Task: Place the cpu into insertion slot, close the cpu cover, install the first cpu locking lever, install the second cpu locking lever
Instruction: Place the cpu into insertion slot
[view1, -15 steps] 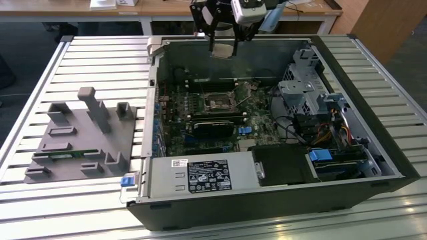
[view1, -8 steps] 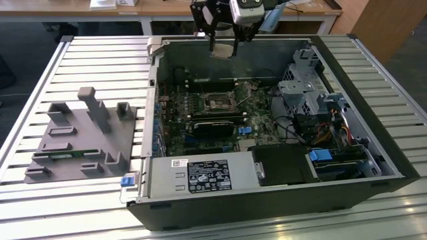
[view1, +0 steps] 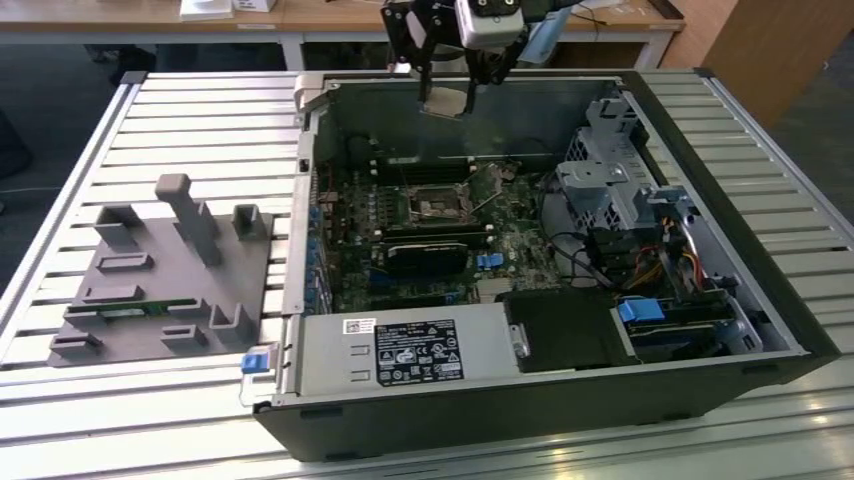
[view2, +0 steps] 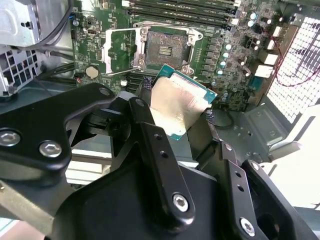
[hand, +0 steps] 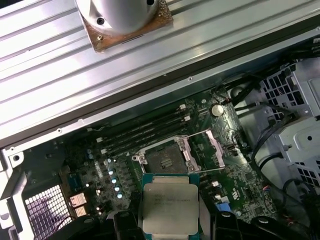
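In the upper centre of the exterior view the gripper (view1: 450, 100) is seen above the far wall of an open computer case (view1: 534, 420), its jaws closed on opposite edges of the cpu (view2: 177, 102), which is held in the air well above the motherboard (view1: 360, 270) with its dull metal top turned towards both wrist cameras. The insertion slot (view1: 437, 207) lies near the middle of the board, lower in the exterior frame than the held chip, and is shown uncovered in both wrist views. The cpu cover (view2: 121, 48) is swung back and rests just beside the slot, its square opening showing green board. Rows of memory slots (hand: 145, 127) run along one side of the slot, and a black component (view1: 430, 255) sits just below it in the exterior frame. A metal drive cage (view1: 601, 180) with loose cables crowds the exterior view's right of the board, and a label-bearing power supply box (view1: 400, 352) fills the near corner. A grey fixture block (view1: 160, 270) is set on the slatted table (view1: 200, 100) at the exterior view's left, close beside the case
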